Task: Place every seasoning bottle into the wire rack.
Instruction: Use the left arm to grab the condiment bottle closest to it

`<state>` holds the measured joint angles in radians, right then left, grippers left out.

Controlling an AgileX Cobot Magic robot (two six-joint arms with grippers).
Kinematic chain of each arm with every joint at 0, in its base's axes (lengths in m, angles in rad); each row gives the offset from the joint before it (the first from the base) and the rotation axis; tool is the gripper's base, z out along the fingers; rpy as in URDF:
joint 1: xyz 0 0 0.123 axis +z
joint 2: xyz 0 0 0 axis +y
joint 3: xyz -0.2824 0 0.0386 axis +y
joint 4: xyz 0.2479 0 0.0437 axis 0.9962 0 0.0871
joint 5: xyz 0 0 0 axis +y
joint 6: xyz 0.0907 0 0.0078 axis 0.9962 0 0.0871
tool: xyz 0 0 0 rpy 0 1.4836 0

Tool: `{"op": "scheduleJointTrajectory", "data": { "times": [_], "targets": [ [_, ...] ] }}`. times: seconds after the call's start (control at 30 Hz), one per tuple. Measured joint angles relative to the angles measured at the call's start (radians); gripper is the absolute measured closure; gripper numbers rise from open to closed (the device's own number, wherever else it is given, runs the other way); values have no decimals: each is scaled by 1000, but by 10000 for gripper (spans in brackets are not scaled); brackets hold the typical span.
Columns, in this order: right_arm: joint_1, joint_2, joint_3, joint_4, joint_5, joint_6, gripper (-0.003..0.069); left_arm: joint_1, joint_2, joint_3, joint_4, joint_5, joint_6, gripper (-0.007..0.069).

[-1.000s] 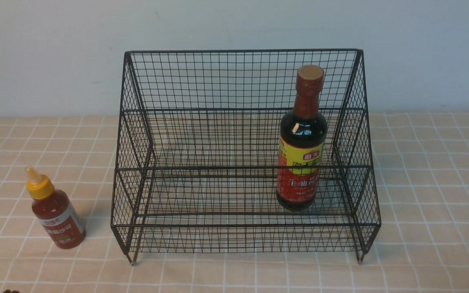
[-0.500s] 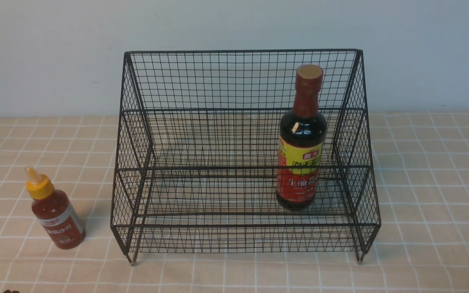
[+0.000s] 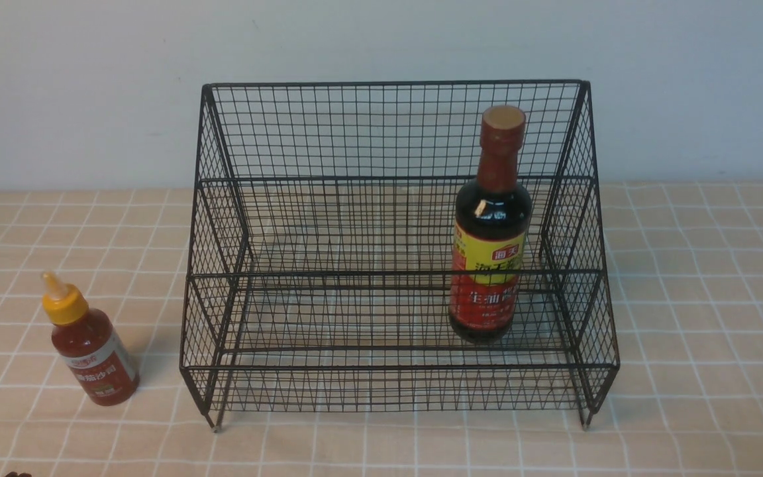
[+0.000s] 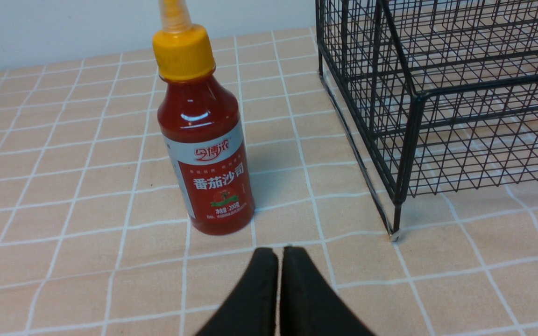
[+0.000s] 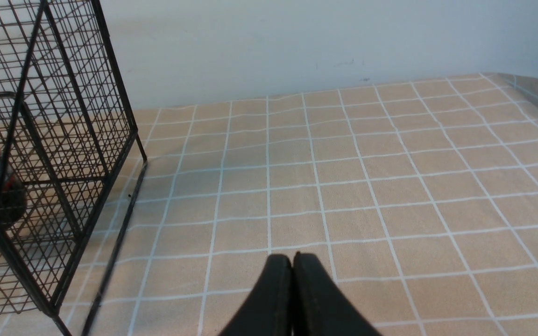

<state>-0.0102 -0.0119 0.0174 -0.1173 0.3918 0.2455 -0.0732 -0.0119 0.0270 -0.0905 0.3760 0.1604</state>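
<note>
The black wire rack stands mid-table. A tall dark soy-sauce bottle with a red-brown cap stands upright inside it, on the right of the lower tier. The small red-sauce squeeze bottle with a yellow nozzle cap stands upright on the cloth, left of the rack. In the left wrist view my left gripper is shut and empty, a short way in front of the red-sauce bottle. My right gripper is shut and empty over bare cloth, beside the rack's right side. Only the tip of my left gripper shows in the front view.
A beige checked tablecloth covers the table, with a pale wall close behind the rack. The table's far right corner shows in the right wrist view. The tip of my left gripper peeks in at the front view's bottom left edge.
The soy-sauce bottle shifted very slightly at the start, then stayed still. The red-sauce bottle and the rack have not moved.
</note>
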Motion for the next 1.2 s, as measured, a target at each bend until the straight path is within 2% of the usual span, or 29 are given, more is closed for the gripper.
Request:
{"op": "scheduleJointTrajectory", "data": {
  "times": [0.23, 0.3, 0.47, 0.63, 0.67, 0.77, 0.87, 0.97, 1.0, 1.07, 1.2],
  "targets": [
    [0, 0, 0, 0, 0, 25, 672, 0, 0, 2, 15, -27, -4, 631],
    [0, 0, 0, 0, 0, 24, 672, 0, 0, 2, -21, -80, -25, 631],
    [0, 0, 0, 0, 0, 24, 672, 0, 0, 2, -205, -284, -90, 631],
    [0, 0, 0, -1, 0, 24, 672, 0, 0, 2, -259, -428, -97, 631],
    [0, 0, 0, -1, 0, 23, 672, 0, 0, 2, -261, -503, -97, 631],
    [0, 0, 0, -1, 0, 23, 672, 0, 8, 2, -235, -608, -97, 631],
    [0, 0, 0, -1, -1, 23, 672, 0, 76, 2, -152, -731, -97, 631],
    [0, 0, 0, -1, -1, 23, 672, 0, 209, -18, -32, -756, -97, 620],
    [0, 0, 0, -1, -1, 23, 672, 0, 219, -21, -26, -756, -97, 618],
    [0, 0, 0, -1, -1, 23, 672, 0, 358, -69, 26, -760, -97, 578],
    [0, 0, 0, -1, -1, 23, 672, 0, 572, -133, 41, -812, -97, 470]
  ]
}}
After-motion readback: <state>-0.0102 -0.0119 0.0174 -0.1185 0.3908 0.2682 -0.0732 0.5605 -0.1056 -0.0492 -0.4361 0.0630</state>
